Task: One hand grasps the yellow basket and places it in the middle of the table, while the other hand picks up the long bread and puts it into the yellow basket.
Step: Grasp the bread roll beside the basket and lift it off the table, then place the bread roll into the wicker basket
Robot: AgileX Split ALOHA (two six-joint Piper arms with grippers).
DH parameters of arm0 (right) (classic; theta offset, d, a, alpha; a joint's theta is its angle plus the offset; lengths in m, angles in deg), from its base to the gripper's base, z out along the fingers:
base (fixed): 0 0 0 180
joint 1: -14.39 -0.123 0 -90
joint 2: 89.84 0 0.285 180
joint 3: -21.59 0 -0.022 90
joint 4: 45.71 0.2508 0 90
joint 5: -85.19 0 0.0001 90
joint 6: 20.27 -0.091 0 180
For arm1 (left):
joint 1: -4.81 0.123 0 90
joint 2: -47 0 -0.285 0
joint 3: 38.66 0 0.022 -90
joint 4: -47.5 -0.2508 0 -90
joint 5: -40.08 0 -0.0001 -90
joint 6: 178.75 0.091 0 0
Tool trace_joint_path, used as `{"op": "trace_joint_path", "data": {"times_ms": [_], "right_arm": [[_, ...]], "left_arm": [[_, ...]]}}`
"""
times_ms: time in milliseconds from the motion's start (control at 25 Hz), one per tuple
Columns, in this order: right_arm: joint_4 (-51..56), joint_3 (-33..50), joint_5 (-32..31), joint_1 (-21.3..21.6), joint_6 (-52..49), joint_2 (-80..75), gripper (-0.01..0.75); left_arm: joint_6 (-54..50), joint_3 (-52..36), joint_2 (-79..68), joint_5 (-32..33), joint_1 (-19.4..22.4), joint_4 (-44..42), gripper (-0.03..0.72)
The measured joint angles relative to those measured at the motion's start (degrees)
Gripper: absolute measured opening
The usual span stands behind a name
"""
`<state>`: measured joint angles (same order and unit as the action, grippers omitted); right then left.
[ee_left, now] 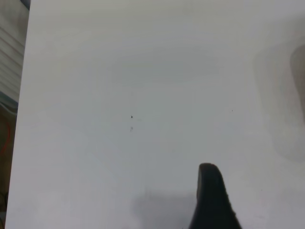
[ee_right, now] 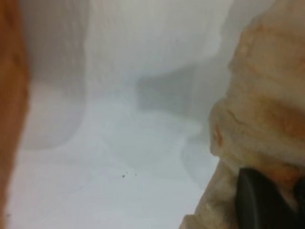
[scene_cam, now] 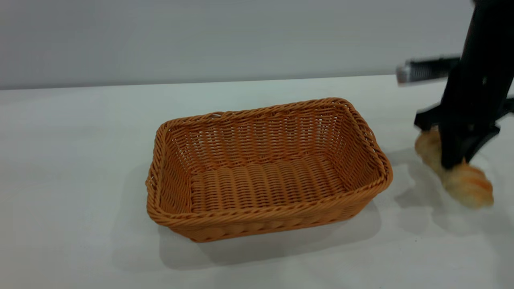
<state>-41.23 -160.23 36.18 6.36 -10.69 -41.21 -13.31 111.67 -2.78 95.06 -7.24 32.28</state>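
Observation:
The yellow basket [scene_cam: 265, 176] sits empty in the middle of the white table [scene_cam: 80, 160]. Right of it, my right gripper [scene_cam: 455, 160] comes down from above and is shut on the long bread [scene_cam: 468, 184], gripping it across its middle close above the tabletop. In the right wrist view a black finger [ee_right: 267, 202] presses against the bread [ee_right: 262, 95], and the basket's side [ee_right: 9, 95] shows as an orange strip. My left gripper [ee_left: 212, 198] is over bare table and is out of the exterior view.
A silver-grey bar [scene_cam: 425, 70] sticks out from the right arm above the bread. A grey wall runs behind the table's far edge. The table's edge [ee_left: 21, 119] shows in the left wrist view.

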Motion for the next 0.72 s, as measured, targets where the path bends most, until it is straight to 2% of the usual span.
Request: {"op": "trace_joint_path", "data": {"times_ms": [200,360,560,720], "right_arm": [[1.0,0.0,-1.7,-0.5,0.0,7.4,0.049],[1.6,0.0,-2.4,-3.1,0.0,11.7,0.049],[4.5,0.0,-2.5,-9.8,1.2,13.0,0.049],[5.9,0.0,0.6,-16.6,2.6,13.0,0.049]], "left_arm": [[0.0,0.0,0.0,-0.1,0.0,0.0,0.536],[0.0,0.0,0.0,-0.2,0.0,0.0,0.536],[0.0,0.0,0.0,-0.2,0.0,0.0,0.536],[0.0,0.0,0.0,-0.2,0.0,0.0,0.536]]}}
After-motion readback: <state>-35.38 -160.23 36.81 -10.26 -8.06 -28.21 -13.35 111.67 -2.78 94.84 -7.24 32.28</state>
